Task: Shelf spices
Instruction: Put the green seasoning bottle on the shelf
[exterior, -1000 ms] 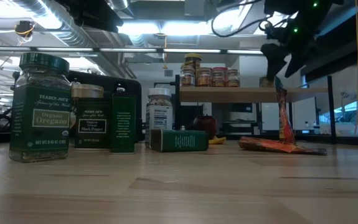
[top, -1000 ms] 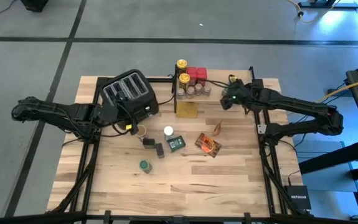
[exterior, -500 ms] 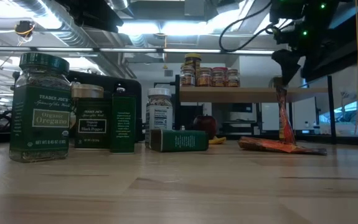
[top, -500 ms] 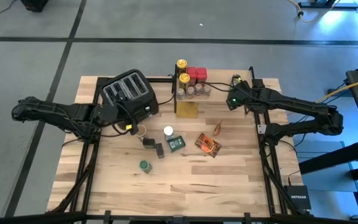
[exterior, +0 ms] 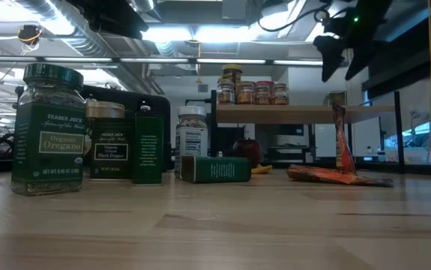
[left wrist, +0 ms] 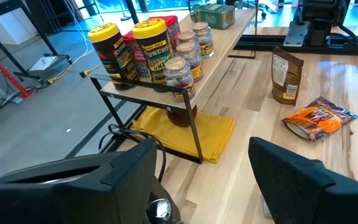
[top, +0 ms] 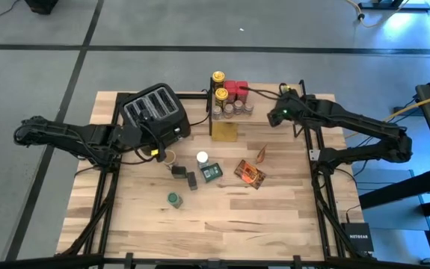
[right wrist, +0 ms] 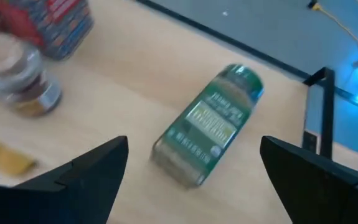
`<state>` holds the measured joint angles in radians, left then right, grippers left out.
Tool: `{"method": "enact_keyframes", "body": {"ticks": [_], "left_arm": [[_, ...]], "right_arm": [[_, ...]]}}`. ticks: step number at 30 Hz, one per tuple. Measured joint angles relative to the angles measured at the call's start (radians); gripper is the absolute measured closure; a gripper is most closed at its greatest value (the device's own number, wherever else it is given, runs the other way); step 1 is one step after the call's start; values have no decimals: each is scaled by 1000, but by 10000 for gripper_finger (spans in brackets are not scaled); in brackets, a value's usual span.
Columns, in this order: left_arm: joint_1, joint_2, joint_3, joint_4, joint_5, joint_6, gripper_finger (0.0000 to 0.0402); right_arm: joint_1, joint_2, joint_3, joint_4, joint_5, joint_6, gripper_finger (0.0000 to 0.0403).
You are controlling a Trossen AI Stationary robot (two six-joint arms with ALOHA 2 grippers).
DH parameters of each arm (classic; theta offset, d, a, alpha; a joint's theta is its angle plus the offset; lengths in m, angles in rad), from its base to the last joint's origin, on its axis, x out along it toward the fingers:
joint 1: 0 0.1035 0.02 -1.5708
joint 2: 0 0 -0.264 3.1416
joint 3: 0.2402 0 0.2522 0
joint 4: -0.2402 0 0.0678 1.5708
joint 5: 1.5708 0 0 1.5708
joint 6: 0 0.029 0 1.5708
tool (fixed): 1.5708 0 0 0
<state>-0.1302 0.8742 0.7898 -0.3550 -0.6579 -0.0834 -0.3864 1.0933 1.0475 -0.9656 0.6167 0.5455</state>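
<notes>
The right pincer [top: 276,117] hangs with fingers apart above a green-labelled glass spice jar [right wrist: 208,126] lying on its side on the pale wooden shelf [left wrist: 225,38]. The left pincer [top: 158,153], also apart, waits beside the black toaster [top: 155,110], left of that shelf.

A: What moved?
B: Right gripper [top: 277,116] rose and pulled back, fingers spread; green-lidded jar [right wrist: 208,125] now lies on its side on the shelf [right wrist: 122,118].
A: Left side?
B: Same.

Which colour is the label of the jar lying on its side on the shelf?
Green, on the glass spice jar lying on the pale wooden shelf; the right wrist view shows it best.
</notes>
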Motion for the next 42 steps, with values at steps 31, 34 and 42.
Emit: {"method": "enact_keyframes", "body": {"ticks": [31, 34, 42], "left_arm": [[0, 0, 0, 0, 0, 5, 153], [0, 0, 0, 0, 0, 4, 153], [0, 0, 0, 0, 0, 12, 153]], "right_arm": [[-197, 40, -202, 303, -50, -83, 100], [-197, 40, -215, 318, -45, -83, 145], [-196, 32, -219, 317, -29, -110, 197]]}}
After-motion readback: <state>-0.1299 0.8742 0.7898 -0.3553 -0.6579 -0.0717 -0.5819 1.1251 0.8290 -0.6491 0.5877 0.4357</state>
